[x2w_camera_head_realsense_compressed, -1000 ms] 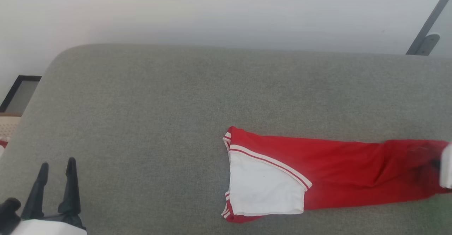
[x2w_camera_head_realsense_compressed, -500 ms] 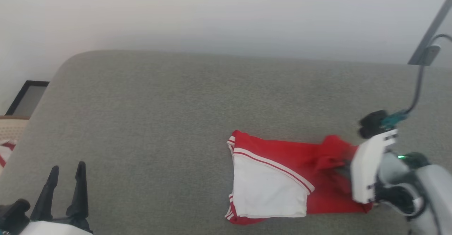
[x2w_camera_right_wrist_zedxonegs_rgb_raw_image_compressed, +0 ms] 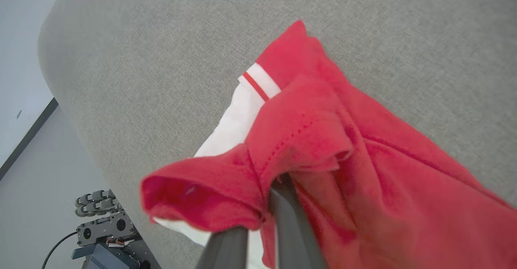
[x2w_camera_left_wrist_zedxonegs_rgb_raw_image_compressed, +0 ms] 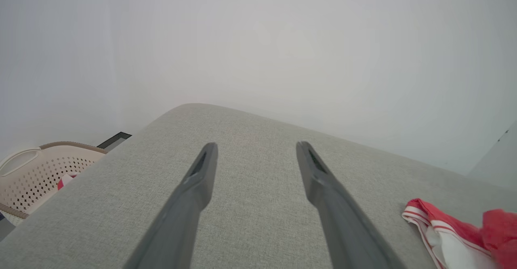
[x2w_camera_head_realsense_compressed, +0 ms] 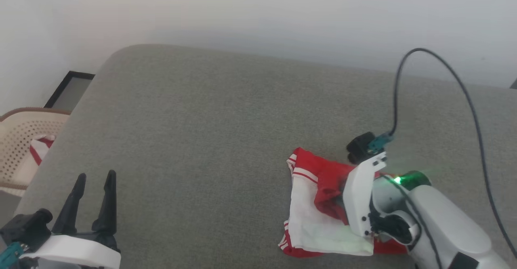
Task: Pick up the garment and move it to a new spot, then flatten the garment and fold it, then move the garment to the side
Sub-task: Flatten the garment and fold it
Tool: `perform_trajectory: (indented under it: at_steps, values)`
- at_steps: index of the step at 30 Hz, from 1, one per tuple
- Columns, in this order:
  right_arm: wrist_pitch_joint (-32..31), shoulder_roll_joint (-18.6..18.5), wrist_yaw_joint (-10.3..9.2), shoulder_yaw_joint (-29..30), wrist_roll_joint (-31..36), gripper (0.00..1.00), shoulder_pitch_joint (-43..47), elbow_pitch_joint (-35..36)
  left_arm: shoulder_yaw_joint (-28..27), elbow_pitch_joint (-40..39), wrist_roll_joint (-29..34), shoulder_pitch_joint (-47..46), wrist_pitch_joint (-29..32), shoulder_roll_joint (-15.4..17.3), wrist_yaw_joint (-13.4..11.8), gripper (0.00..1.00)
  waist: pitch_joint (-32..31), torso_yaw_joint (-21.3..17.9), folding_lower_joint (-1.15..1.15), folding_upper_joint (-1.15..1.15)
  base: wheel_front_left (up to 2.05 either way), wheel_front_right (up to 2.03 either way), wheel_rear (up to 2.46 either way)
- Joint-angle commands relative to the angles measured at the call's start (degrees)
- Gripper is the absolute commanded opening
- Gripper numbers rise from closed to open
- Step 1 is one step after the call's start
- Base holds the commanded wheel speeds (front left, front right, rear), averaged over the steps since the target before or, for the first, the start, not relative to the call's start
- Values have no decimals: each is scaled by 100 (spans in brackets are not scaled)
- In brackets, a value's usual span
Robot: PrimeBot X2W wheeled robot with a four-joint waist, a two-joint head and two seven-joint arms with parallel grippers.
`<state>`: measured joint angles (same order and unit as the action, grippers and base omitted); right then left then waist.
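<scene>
Right pincer [x2w_camera_right_wrist_zedxonegs_rgb_raw_image_compressed: 261, 216] gripping garment [x2w_camera_head_realsense_compressed: 319, 224], red end now carried leftward, seemingly folded

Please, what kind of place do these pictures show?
Probably a home-like room used for folding laundry: a wide grey fabric-covered cushion, like a bed or sofa, against a plain white wall; a beige perforated plastic basket beside it; a bright red-and-white soft garment on it.

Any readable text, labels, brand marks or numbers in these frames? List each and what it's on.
None can be read.
The garment shows only red and white stripes, no print or tag.
The basket has no label visible.
The wheeled base is too small and blurred to tell any marking.
</scene>
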<state>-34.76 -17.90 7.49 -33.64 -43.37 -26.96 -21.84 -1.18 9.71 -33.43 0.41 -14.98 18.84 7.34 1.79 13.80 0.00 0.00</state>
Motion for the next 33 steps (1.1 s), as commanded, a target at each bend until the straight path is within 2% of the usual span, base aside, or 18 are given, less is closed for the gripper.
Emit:
perform_trajectory:
  at_steps: [1,2,4,5,9,14,25,33]
  values:
    - [122,66,-2,-110,-23,0,-128,-201,26,13,-56,-93,-20,11,17,100,12,49,0,0,0,0,0]
    - [122,66,-2,-110,-23,0,-128,-201,26,13,-56,-93,-20,11,17,100,12,49,0,0,0,0,0]
    - [222,85,-2,-252,-24,48,-233,-359,41,34,-76,-96,-20,10,17,100,16,65,0,0,0,0,0]
    - [279,99,-2,-297,-56,100,-273,-425,45,28,-91,-101,-20,12,17,100,12,65,0,0,0,0,0]
    - [440,82,-2,-447,-236,100,-416,-465,38,-29,-199,-6,-20,57,17,100,-23,-22,0,0,0,0,0]
    - [755,-167,-2,-481,-382,100,-488,-167,8,-104,-367,123,-20,156,17,100,-101,-237,0,0,0,0,0]
    - [2004,-870,-2,362,62,100,-37,87,-286,-199,-373,447,-20,198,17,100,-331,-911,0,0,0,0,0]
    - [3176,-1044,-2,1207,628,100,581,6,-438,-226,-302,603,-21,219,17,100,-360,-1322,0,0,0,0,0]
